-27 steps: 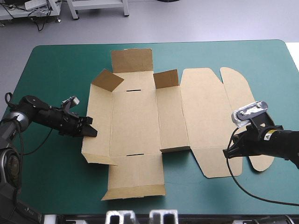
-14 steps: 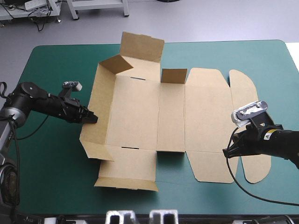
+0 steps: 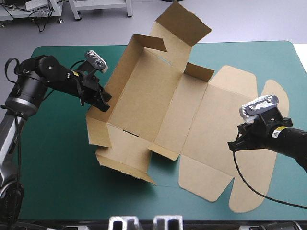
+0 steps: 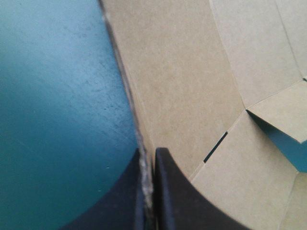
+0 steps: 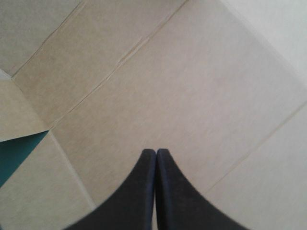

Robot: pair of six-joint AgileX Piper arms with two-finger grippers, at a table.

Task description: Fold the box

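The brown box [image 3: 158, 105] is a cut board sheet lying skewed on the teal-green cover [image 3: 53, 158]. Its left part is raised, with the left wall and the far flaps standing up, while the lid panels lie flat to the right. My left gripper [image 3: 104, 99] is shut on the top edge of that left wall. The left wrist view shows the board's edge [image 4: 125, 76] pinched in the left gripper [image 4: 148, 160]. My right gripper [image 3: 233, 145] is shut and sits over the flat lid panel. In its own view the right gripper [image 5: 156, 154] forms one arch above plain board [image 5: 158, 81], holding nothing.
The box's tallest flap [image 3: 184, 24] reaches past the table's far edge. A rounded lid tab [image 3: 249, 199] lies near the front right. A patch of cover [image 5: 14, 153] shows through a gap between panels beside the right gripper.
The left gripper has moved up and toward the far edge with the left wall in its grip. The whole box has swung round and its left side has lifted. The right gripper has barely moved.
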